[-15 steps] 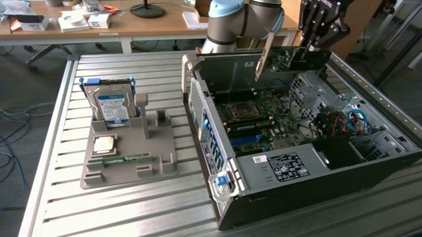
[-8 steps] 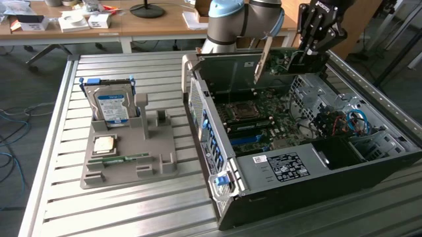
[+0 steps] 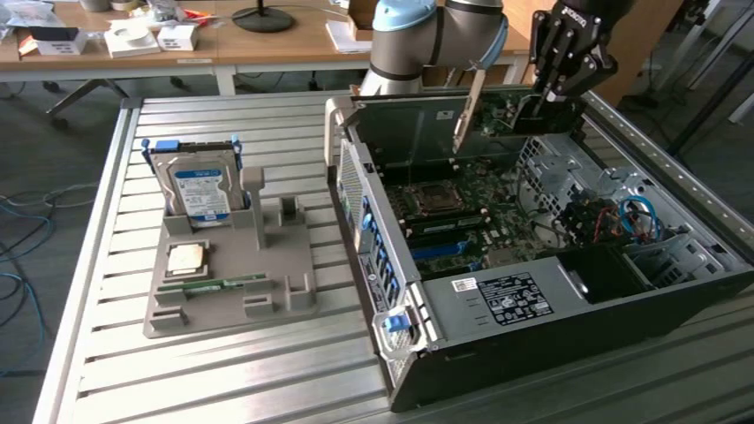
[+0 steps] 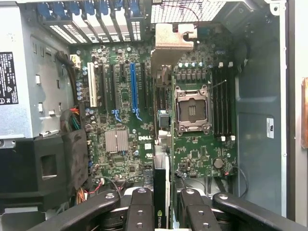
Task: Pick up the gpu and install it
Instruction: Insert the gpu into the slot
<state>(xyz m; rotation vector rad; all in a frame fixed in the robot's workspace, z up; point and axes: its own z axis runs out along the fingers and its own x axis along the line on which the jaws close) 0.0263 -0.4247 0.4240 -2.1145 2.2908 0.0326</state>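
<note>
- 1 black robot gripper (image 3: 539, 113) hangs over 1 open dark grey metal computer case (image 3: 554, 344) that lies on its side on 1 slatted silver metal table (image 3: 236, 389).
- 1 gpu (image 3: 501, 108), a thin green circuit card with a silver metal end bracket, is up in the air above the case, on edge and clear of the board. The gripper's black fingers (image 4: 139, 207) are clamped on its end opposite the bracket.
- The case holds 1 green motherboard (image 4: 120, 110) with 1 long blue slot (image 4: 134, 89), 1 white slot (image 4: 91, 89) and 1 square silver processor socket (image 4: 192, 109).
- 1 flat grey plastic tray (image 3: 271, 265) sits on the table, well apart from the gpu, toward the exterior view's left. It holds 3 things: 1 boxy silver hard drive with a blue-white label (image 3: 200, 190) standing upright in a slot, 1 square flat processor chip (image 3: 189, 258) and 1 narrow green memory stick (image 3: 214, 284), both lying flat.
- In the wrist view the gpu (image 4: 161, 144) shows edge-on, so its faces cannot be made out, and its near end is covered by the gripper (image 4: 161, 199).
- The arm's upper part is cut off in the exterior view.
</note>
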